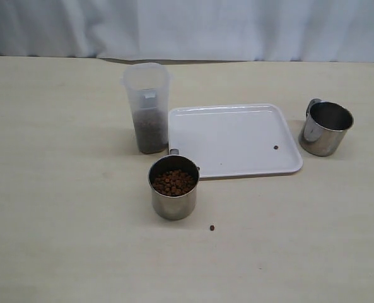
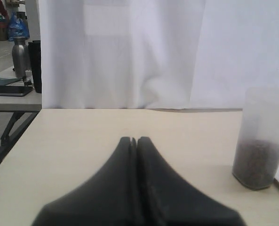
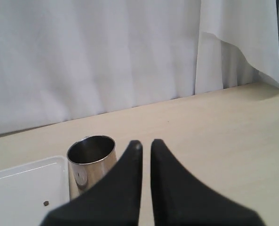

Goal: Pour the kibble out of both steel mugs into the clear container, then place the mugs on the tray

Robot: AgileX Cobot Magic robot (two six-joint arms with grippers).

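Clear container (image 1: 147, 107) stands upright, long axis vertical.

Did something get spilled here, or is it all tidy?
A little spilled. One kibble pellet lies loose on the table near the full steel mug, and another pellet sits on the white tray. Nothing looks tipped or damaged.

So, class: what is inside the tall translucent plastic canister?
The tall translucent plastic canister holds dark-brown kibble pellets filling roughly its lower half; the upper part looks empty. Its frosted wall blurs individual pellets.
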